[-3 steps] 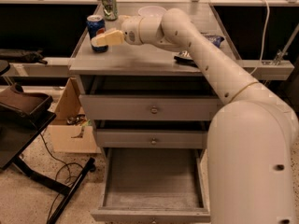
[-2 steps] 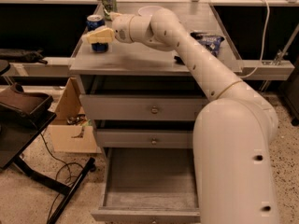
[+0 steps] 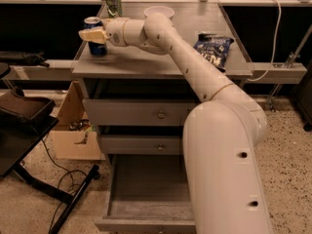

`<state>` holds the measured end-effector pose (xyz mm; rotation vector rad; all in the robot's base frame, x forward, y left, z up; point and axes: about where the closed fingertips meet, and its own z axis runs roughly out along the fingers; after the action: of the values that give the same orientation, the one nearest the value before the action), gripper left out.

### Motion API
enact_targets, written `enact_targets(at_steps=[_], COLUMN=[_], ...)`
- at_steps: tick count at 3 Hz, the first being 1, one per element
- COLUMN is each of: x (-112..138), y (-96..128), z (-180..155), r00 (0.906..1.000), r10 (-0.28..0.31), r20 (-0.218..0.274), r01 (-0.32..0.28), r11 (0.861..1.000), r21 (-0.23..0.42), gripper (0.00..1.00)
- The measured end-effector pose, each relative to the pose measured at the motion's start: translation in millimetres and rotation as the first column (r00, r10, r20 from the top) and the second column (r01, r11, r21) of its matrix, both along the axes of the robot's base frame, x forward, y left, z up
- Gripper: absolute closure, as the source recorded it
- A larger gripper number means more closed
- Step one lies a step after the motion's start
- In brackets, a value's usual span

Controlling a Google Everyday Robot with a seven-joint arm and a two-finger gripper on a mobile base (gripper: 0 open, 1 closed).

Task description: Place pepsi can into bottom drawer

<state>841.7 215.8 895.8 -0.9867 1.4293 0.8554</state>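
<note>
Pepsi can (image 3: 92,22), blue cylinder, hand (image 3: 90,34) at it

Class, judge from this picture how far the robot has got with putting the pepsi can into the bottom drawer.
Done: the bottom drawer is pulled open. In hand: the gripper is at the pepsi can, which stands on the cabinet top near its left edge; a grasp cannot be confirmed. Left: lift the can, carry it down and set it in the drawer.
</note>
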Motion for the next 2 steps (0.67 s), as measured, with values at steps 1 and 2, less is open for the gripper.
enact_targets(at_steps=[1, 2], x=[0.0, 0.0], y=[0.0, 0.0], z=[0.0, 0.0], r00=[1.0, 1.0], r10=[0.0, 0.0], r20=[0.0, 0.0], r01=[0.0, 0.0], r11=[1.0, 1.0], r21=[0.0, 0.0], gripper=[0.73, 0.94])
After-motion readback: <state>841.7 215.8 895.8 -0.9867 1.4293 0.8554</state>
